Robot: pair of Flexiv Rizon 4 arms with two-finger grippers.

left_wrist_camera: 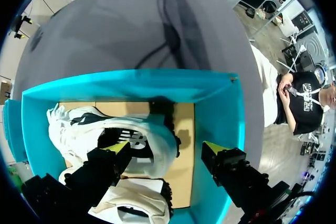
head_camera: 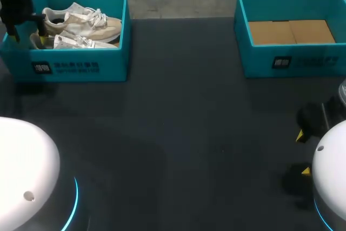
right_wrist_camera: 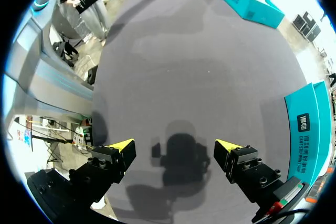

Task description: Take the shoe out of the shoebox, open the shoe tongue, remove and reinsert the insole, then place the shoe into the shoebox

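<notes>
My left gripper [left_wrist_camera: 168,153] hangs wide open and empty over the left shoebox [left_wrist_camera: 223,114]. One fingertip is above the middle of the upper shoe [left_wrist_camera: 84,129], the other by the teal wall, with bare cardboard floor between them. A second shoe [left_wrist_camera: 136,200] lies under the first finger. My right gripper [right_wrist_camera: 176,148] gapes empty over bare table [right_wrist_camera: 184,66]. The other shoebox [right_wrist_camera: 307,129] is beside it, and open tabletop lies ahead.

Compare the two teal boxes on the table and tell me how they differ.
The left box holds two pale shoes; the right box shows only its brown cardboard floor. The left end effector hangs open over the left box; no end effector is at the right box. Both are teal, open-topped and labelled on the front wall.
</notes>
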